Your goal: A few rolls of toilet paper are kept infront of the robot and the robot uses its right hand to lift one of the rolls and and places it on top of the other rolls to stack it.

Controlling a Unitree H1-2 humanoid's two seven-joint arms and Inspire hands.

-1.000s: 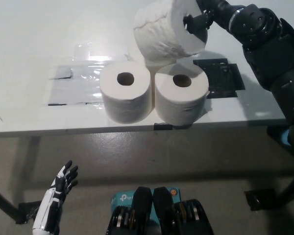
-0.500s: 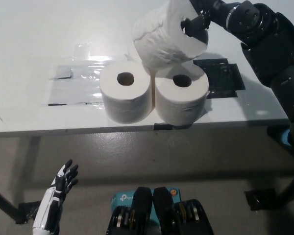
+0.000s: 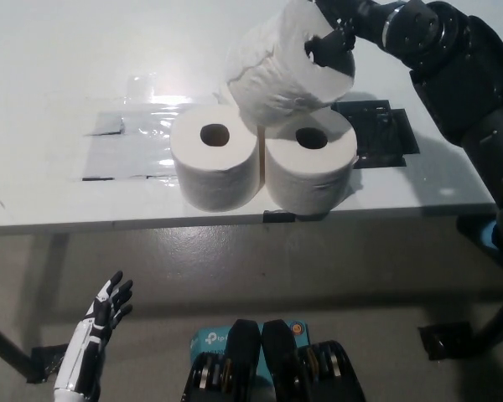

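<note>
Two rolls sit side by side near the counter (image 3: pixel 59 209) front edge: left roll (image 3: pixel 214 163) and right roll (image 3: pixel 310 163), touching or nearly so, cores up. A 3rd, the lifted roll (image 3: pixel 285 71), is in the air above and behind them, tilted, core facing sideways. Right hand (image 3: pixel 339 33) is clamped on it, fingers hooked into the core end. Looks like another roll behind the pair, mostly hidden, can't confirm. Left hand (image 3: pixel 101 322) idle below the counter edge, lower left, fingers spread, holding nothing.

Risks imo:
- roll goes down tilted → lands on its curved side, rolls off the pair.
- base is 2 rolls w/ a seam between; off-centre drop tips it toward the front edge and off the counter.
- fingers snag in the core on release, drag the roll or knock the right roll fwd.
- soft paper, grip already dents it; could slip mid-move.
</note>
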